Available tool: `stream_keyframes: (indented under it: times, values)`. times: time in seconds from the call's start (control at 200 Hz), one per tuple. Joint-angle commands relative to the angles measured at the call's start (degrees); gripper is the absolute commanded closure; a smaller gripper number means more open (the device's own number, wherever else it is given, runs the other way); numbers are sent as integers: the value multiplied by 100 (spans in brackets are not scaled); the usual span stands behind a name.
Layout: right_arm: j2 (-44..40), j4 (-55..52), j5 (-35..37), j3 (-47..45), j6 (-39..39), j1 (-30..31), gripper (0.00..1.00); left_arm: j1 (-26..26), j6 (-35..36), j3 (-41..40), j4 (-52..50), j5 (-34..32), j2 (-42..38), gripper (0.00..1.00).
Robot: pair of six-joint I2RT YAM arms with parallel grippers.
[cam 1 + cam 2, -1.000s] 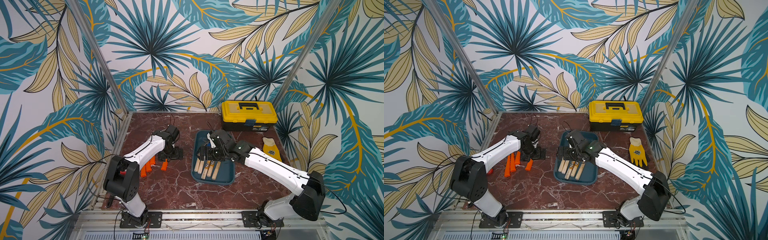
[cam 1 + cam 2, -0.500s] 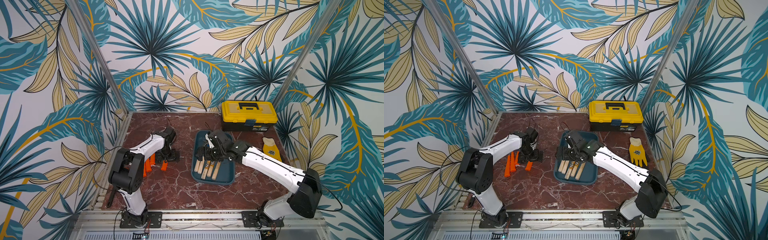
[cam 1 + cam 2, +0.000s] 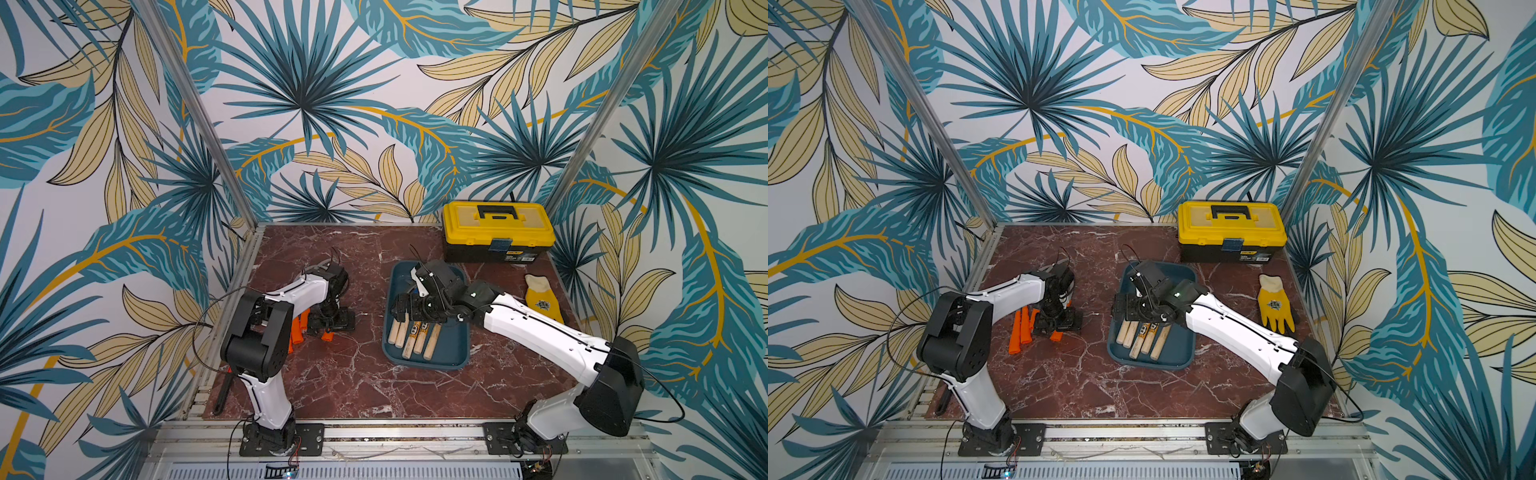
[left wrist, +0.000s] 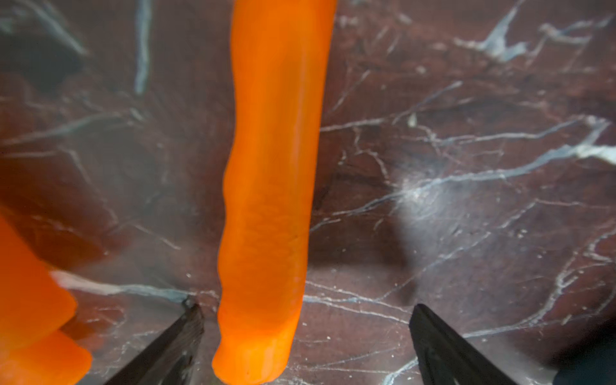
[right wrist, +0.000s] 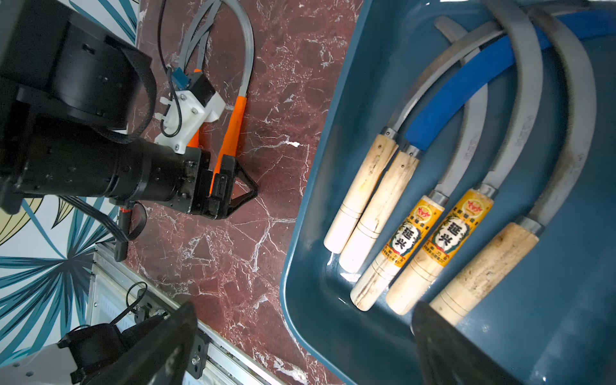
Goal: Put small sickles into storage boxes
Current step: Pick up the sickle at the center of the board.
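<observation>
I count five wooden-handled sickles (image 5: 413, 233) side by side in teal tray (image 5: 326, 320), one with blue blade (image 5: 466, 86). Orange-handled sickle (image 4: 270, 200) flat on marble table (image 4: 466, 200), left of tray. Left gripper (image 4: 306, 310) low over it, jaws spread wide either side of handle, no grip. More orange handles (image 3: 1020, 328) just beside. Right gripper (image 5: 303, 310) above tray's left rim, jaws wide, holding nothing.

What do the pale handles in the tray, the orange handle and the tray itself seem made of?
Pale handles: matte, with grain lines and stains, likely bare wood. Orange handle: smooth, uniform, faint sheen, probably moulded plastic or rubber. Tray: dark teal, smooth, soft reflections, rounded rim, likely plastic.
</observation>
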Motion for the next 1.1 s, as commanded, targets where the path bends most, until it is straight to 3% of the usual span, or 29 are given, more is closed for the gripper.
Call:
stream_keyframes:
  times: [0.0,0.456,1.091]
  values:
    - [-65,57,109,-63,35,20,0,-44,98,-59,98,36,31,7]
    - [-162,39,171,-219,93,25,0,-497,205,38,91,-219,353,30]
    - [-123,-56,205,-101,-18,25,0,-513,205,191,82,-350,212,77]
